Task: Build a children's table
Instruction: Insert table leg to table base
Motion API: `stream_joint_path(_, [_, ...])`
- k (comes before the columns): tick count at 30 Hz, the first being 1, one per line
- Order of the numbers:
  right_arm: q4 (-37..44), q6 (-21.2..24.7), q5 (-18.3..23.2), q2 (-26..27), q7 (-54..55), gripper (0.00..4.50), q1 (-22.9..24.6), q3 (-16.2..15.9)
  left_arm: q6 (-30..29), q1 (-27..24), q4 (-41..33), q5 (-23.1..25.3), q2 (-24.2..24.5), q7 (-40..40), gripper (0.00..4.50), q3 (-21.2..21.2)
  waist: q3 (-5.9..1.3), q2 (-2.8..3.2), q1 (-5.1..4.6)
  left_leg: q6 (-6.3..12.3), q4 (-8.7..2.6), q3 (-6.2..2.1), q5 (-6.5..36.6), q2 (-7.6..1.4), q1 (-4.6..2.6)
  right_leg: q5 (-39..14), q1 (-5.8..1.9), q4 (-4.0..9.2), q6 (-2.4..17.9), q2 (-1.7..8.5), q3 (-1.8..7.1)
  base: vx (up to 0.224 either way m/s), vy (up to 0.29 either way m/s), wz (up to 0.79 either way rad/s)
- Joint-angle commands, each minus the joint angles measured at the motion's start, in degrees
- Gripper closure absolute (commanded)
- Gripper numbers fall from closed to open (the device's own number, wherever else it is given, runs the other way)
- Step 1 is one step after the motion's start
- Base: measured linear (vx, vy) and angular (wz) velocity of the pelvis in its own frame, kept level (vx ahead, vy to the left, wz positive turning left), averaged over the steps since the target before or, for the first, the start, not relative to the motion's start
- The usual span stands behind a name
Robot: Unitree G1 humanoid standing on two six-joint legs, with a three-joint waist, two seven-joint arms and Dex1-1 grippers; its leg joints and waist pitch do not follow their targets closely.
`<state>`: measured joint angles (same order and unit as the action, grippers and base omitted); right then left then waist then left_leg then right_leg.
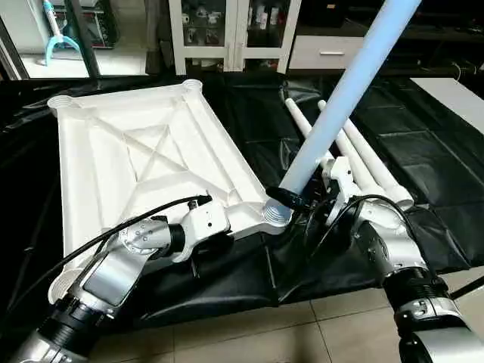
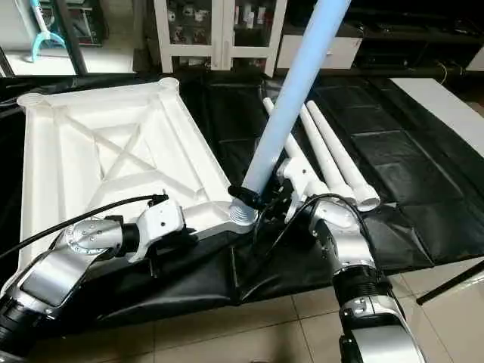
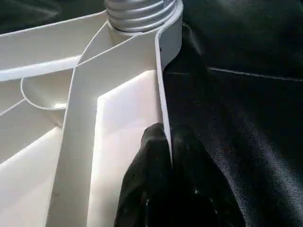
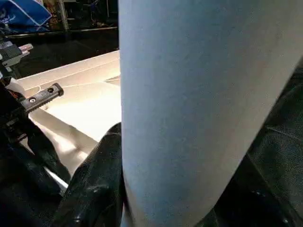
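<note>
A black sheet (image 1: 393, 144) covers a table from nine o'clock across to three, its front edge giving way to beige floor tiles (image 1: 249, 333) at six. On it, from ten o'clock toward the centre, lies the white tabletop (image 1: 144, 162), underside up, X-ribs showing and round sockets at its corners. A white cabinet (image 1: 227, 30) with glass doors stands beyond at twelve, with a white panel (image 1: 454, 98) at two o'clock on the sheet.

One leg (image 1: 340, 98) stands tilted in the near corner socket (image 1: 276, 213), leaning away toward one o'clock and crossing in front of three spare legs (image 1: 363, 162) that lie side by side on the sheet just right of centre. The right tool (image 1: 291, 201) is clamped on the standing leg just above the socket, its black fingers (image 4: 94, 189) either side of the tube. The left tool (image 3: 170, 156) at seven o'clock is pinched together on the thin rim of the tabletop near that same corner. A black cable (image 1: 113, 231) loops over the left forearm.
</note>
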<state>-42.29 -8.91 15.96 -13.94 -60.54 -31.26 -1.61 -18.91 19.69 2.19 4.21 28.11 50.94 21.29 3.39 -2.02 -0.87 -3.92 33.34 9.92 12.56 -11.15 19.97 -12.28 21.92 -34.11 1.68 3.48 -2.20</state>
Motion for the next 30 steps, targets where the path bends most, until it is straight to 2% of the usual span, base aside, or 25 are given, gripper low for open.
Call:
stream_joint_path(1, [-8.72,3.69,-6.82,-0.34,3.52,2.64,5.17,-3.7,0.97,0.37,-1.2,-0.04,-0.48,0.91,4.5,1.38,-1.19,1.17,-0.21,0.27,-5.38,-0.62,17.24,-2.62,-0.24,-16.67,-0.49,4.91,10.83,3.99,2.65,0.0,0.0,0.0])
stream_joint_path(6, [-8.91,3.24,-7.72,1.53,10.86,2.64,5.23,-3.17,-1.58,0.67,-0.51,1.48,-1.09,-1.06,4.5,1.66,-0.92,1.05,-0.41,-0.51,-5.64,-0.83,19.47,-2.62,-0.21,-20.18,-0.24,5.2,9.78,4.04,2.63,0.0,0.0,0.0])
stream_joint_path(7, [-8.91,3.24,-7.72,1.53,10.86,2.64,5.23,-3.17,-1.58,0.67,-0.51,1.48,-1.09,-1.06,4.5,1.66,-0.83,1.05,-0.49,-1.01,-5.7,-0.93,20.64,-2.57,-0.31,-22.23,-0.02,5.4,9.13,4.08,2.63,0.0,0.0,0.0])
stream_joint_path(8, [-9.3,3.37,-8.74,2.66,15.55,2.64,5.06,-3.07,-4.05,1.19,0.13,2.24,-2.52,-3.55,4.5,1.26,-0.67,1.12,-0.71,-1.62,-5.83,-1.07,22.3,-2.62,-0.27,-24.29,0.11,5.52,8.43,4.06,2.63,0.0,0.0,0.0])
stream_joint_path(9, [-9.78,3.6,-9.52,3.77,19.89,2.64,4.77,-2.86,-6.36,1.74,0.41,2.5,-4.03,-5.51,4.5,0.82,-0.52,1.36,-0.67,-2.33,-5.84,-1.22,23.77,-2.5,-0.52,-26.59,0.43,5.84,7.67,4.15,2.62,0.0,0.0,0.0])
stream_joint_path(11, [-10.54,4.37,-9.64,4.86,23.51,2.64,4.21,-2.36,-8.36,2.41,0.56,2.87,-5.56,-7.45,4.5,0.49,-0.29,1.43,-0.79,-2.86,-5.88,-1.4,26.39,-2.39,-0.76,-30.15,0.86,6.16,6.52,4.1,2.51,-0.054,0.004,-0.04])
stream_joint_path(12, [-11.7,4.81,-9.86,5.97,27.73,2.64,3.3,-1.77,-10.3,3.24,0.64,3.53,-7.04,-9.17,4.5,0.55,-0.02,1.23,-1.26,-3.14,-6.01,-2.0,30.01,-2.16,-0.83,-35.66,1.03,6.67,4.29,4.21,2.22,-0.053,0.014,-0.09])
stream_joint_path(13, [-12.21,4.84,-9.98,6.38,29.44,2.64,2.91,-1.56,-11.04,3.57,0.66,3.88,-7.6,-9.81,4.5,0.64,0.03,1.27,-1.37,-3.17,-6.1,-2.24,31.1,-2.11,-0.96,-36.93,1.13,6.89,3.61,4.21,2.04,0.0,0.0,0.0])
stream_joint_path(14, [-12.59,5.02,-10.09,6.62,30.42,2.64,2.59,-1.51,-11.7,3.89,0.83,3.98,-8.2,-10.5,4.5,0.47,-0.15,1.33,-1.71,-3.18,-6.19,-2.65,32.46,-1.94,-0.77,-37.34,0.75,7.01,2.77,4.23,1.63,0.0,0.0,0.0])
stream_joint_path(15, [-14.39,5.77,-10.51,7.83,34.81,2.64,1.05,-1.37,-14.74,5.48,1.7,4.56,-11.16,-14.01,4.5,-0.39,-0.21,1.93,-1.99,-3.34,-6.5,-2.91,32.91,-2.08,-0.66,-34.38,0.54,7.0,3.25,4.2,1.39,0.0,0.0,0.0])
stream_joint_path(16, [-14.76,6.05,-10.62,8.05,35.58,2.64,0.73,-1.4,-15.37,5.8,1.91,4.65,-11.82,-14.81,4.5,-0.65,-0.21,1.93,-1.99,-3.34,-6.5,-2.91,32.91,-2.08,-0.66,-34.38,0.54,7.0,3.25,4.2,1.39,-0.065,0.052,-0.19])
stream_joint_path(17, [-16.8,7.59,-11.29,9.3,39.67,2.64,-1.04,-1.77,-19.05,7.54,2.89,4.99,-15.3,-18.78,4.5,-1.9,-0.09,1.95,-2.39,-3.56,-6.5,-2.83,34.07,-1.99,-1.05,-31.04,0.89,7.02,4.21,3.85,1.1,0.0,0.0,0.0])
stream_joint_path(19, [-18.14,8.48,-12.18,10.12,42.23,2.64,-2.33,-2.47,-20.86,8.58,3.64,5.31,-17.44,-21.34,4.5,-2.63,-0.18,1.94,-2.65,-3.32,-6.36,-2.66,34.43,-1.91,-1.35,-29.63,1.01,7.13,4.8,3.78,1.03,0.0,0.0,0.0])
stream_joint_path(20, [-18.74,8.78,-12.81,10.58,43.67,2.64,-2.94,-2.77,-21.67,9.07,4.01,5.63,-18.48,-22.64,4.5,-2.98,-0.53,1.9,-2.87,-2.67,-6.34,-2.63,31.31,-1.77,-0.32,-26.67,0.17,6.8,5.56,4.08,1.28,0.0,0.0,0.0])
stream_joint_path(21, [-19.62,8.99,-13.43,11.19,45.05,2.64,-3.72,-3.13,-22.59,9.66,4.56,6.09,-19.6,-24.0,4.5,-3.19,-0.53,1.97,-2.73,-2.42,-6.38,-2.6,29.52,-1.8,0.0,-25.12,0.08,6.65,5.91,4.18,1.46,0.0,0.0,0.0])
stream_joint_path(23, [-21.6,9.58,-13.82,12.66,49.76,2.64,-5.28,-2.78,-23.35,10.78,6.08,6.9,-22.25,-27.93,4.5,-4.26,-0.32,1.9,-2.97,-1.57,-6.18,-2.01,27.59,-1.74,0.08,-22.63,0.45,6.61,7.31,4.04,1.72,0.0,0.0,0.0])
stream_joint_path(25, [-23.13,9.28,-13.88,14.03,54.42,2.64,-6.41,-2.0,-23.44,11.72,7.45,7.2,-24.41,-31.24,4.5,-5.12,-0.36,1.87,-2.98,-1.62,-6.01,-1.9,27.57,-1.64,-0.22,-23.63,0.62,6.7,7.33,4.1,1.72,0.0,0.0,0.0])
stream_joint_path(26, [-23.48,9.15,-13.85,14.45,55.66,2.64,-6.7,-1.76,-23.47,11.97,7.77,7.2,-24.94,-32.06,4.5,-5.39,-0.5,1.79,-2.88,-1.34,-6.03,-1.97,26.76,-1.69,-0.06,-22.99,0.34,6.64,7.08,4.19,1.75,0.0,0.0,0.0])
stream_joint_path(30, [-24.28,6.98,-12.6,15.81,56.72,2.64,-7.8,0.2,-24.32,11.84,7.64,7.35,-25.0,-32.68,4.5,-5.59,-0.58,1.85,-2.84,-0.88,-6.06,-1.68,24.67,-1.79,0.19,-18.8,0.16,6.21,7.82,4.06,1.87,0.0,0.0,0.0])
